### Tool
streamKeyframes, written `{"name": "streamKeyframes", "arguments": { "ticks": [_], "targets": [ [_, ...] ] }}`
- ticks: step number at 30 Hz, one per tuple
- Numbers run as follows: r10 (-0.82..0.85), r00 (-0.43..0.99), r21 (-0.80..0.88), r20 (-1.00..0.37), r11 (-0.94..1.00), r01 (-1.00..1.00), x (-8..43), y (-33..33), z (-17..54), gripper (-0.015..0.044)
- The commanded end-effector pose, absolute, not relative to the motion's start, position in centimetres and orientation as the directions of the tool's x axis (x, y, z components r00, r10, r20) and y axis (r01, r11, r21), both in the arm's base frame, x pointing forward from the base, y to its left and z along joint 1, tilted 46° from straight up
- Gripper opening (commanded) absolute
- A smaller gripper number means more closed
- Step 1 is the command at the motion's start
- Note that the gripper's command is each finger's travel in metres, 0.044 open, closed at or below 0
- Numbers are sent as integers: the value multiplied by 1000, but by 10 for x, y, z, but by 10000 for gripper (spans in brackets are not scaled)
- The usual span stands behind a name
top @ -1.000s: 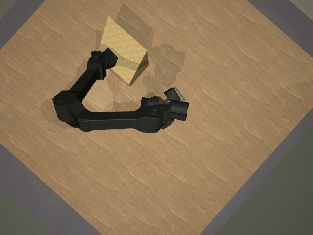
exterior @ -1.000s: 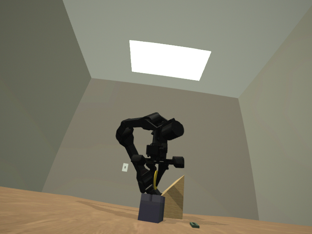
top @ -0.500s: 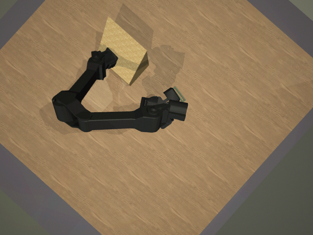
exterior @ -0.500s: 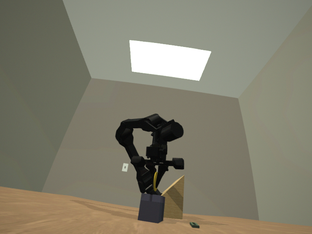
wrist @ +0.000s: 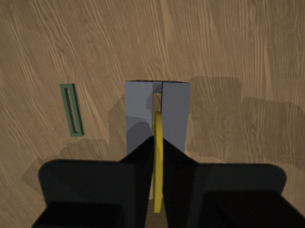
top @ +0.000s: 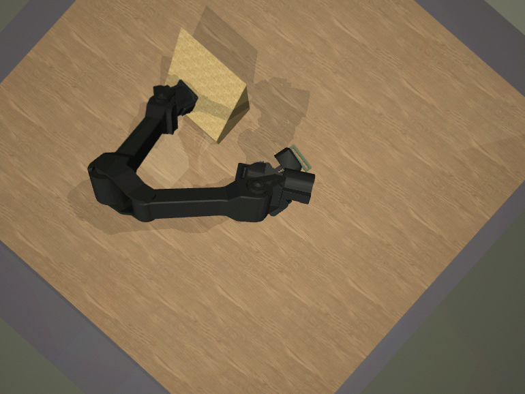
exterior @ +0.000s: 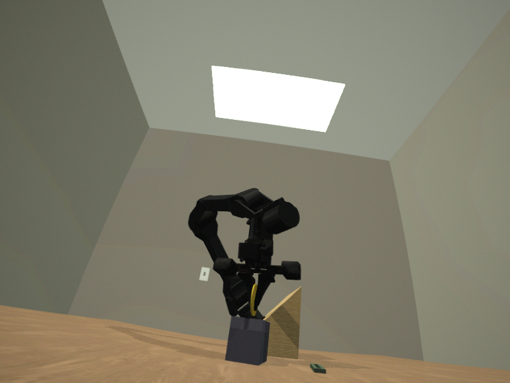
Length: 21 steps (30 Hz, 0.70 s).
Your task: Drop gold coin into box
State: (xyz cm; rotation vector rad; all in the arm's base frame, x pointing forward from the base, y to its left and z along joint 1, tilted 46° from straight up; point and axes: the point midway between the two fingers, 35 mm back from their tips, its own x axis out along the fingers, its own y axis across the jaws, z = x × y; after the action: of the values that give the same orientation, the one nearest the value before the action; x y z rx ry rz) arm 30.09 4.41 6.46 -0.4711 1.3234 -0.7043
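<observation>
The gold coin (exterior: 254, 299) (wrist: 158, 170) is upright on edge between the fingertips. My gripper (exterior: 255, 303) (wrist: 156, 141) is shut on it. In the exterior view the coin hangs just above the lid of the grey box (exterior: 247, 344) (wrist: 176, 114), with a small gap showing. In the wrist view the coin lies roughly in line with the slot (wrist: 157, 100), and covers its near part. The fingers hide the near end of the box. The dark-green holder (top: 307, 168) (exterior: 317, 368) (wrist: 74, 130) is empty, to the left of the box in the wrist view. In the top view the arm hides the box and coin.
A tall yellow wooden wedge (top: 211, 80) (exterior: 290, 329) stands near the arm's base. The arm (top: 190, 203) reaches across the wooden table (top: 254, 296) from the left in the top view.
</observation>
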Motion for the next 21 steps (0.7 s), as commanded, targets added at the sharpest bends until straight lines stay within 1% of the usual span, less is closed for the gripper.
{"name": "streamKeyframes", "arguments": {
  "ticks": [1, 11, 17, 21],
  "targets": [
    [-705, 88, -683, -704, 705, 189, 299, 42, 63, 0],
    [-705, 89, -683, -703, 705, 190, 300, 39, 60, 0],
    [-701, 89, -678, -707, 709, 195, 301, 41, 62, 157],
    [-701, 89, -678, -707, 709, 195, 301, 41, 62, 161]
  ]
}}
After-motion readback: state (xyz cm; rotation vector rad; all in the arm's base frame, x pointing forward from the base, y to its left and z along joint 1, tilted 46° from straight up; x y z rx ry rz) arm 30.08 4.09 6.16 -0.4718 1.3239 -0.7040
